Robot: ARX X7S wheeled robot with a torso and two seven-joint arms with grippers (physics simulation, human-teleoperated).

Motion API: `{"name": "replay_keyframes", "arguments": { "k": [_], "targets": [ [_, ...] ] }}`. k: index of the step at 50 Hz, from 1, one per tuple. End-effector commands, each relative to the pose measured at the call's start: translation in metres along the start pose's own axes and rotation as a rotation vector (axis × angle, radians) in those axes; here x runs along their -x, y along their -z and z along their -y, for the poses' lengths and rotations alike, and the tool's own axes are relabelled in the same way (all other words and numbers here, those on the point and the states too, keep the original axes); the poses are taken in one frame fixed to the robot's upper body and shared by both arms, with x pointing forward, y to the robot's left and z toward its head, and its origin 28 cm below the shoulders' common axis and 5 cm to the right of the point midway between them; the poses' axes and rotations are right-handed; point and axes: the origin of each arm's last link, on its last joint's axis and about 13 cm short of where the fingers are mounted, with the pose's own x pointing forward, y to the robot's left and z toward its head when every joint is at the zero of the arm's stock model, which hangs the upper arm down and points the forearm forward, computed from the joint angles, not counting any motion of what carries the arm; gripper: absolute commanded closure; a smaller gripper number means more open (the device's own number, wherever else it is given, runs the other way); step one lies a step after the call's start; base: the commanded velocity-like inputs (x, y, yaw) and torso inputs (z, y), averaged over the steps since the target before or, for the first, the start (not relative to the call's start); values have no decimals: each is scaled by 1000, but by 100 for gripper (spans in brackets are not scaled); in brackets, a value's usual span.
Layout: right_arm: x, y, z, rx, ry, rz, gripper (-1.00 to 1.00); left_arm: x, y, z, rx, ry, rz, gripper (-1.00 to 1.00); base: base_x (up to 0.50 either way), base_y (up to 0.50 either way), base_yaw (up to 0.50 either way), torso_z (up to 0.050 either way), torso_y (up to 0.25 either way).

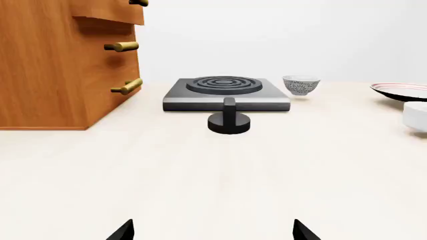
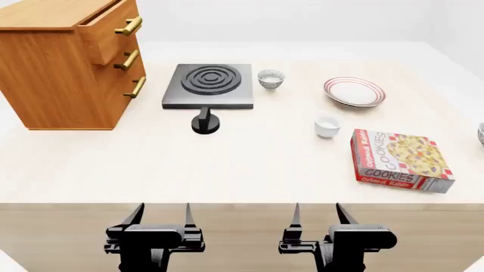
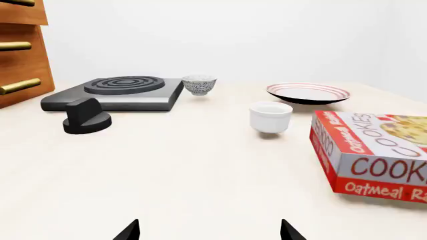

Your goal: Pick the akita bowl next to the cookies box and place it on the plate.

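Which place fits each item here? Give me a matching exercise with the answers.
Items:
1. red flat cookies box
2. round white red-ringed plate
3. grey speckled akita bowl
4. plain white cup

Places:
A. beside the black stove burner
B. between plate and box
C. nearest the right table edge
D. far side, beyond the cup

Pairs: 1-C, 2-D, 3-A, 4-B

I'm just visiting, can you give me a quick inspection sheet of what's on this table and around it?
Surface: pale table, no spills seen.
Job's things: akita bowl cut off by the head view's right edge, beyond the cookies box; plate bare.
Clutter: second speckled bowl beside the hotplate; black knob; white cup; wooden drawer cabinet, top drawer partly out.
Hands: left hand and right hand open, holding nothing, at the near edge.
Cables: nothing seen.
Surroundings: plain white walls.
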Motion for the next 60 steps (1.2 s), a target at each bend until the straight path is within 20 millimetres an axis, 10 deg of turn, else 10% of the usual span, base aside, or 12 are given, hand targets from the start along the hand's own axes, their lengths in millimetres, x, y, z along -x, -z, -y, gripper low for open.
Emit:
{"name": "replay_keyframes", "arguments": {
  "k": [1, 26, 60],
  "targets": [
    [0, 0, 0, 1, 2, -1, -100, 1, -2, 0, 1, 2, 2, -100, 0, 0, 0, 0, 0],
    [64, -101, 4, -32, -14, 412, -100, 60, -93, -3, -24, -2, 376, -100, 0, 0, 0, 0, 0],
    [63, -97, 2, -36, -39, 390, -100, 56, -87, -3, -23, 6, 358, -100, 0, -369, 0, 0, 0]
  ]
}}
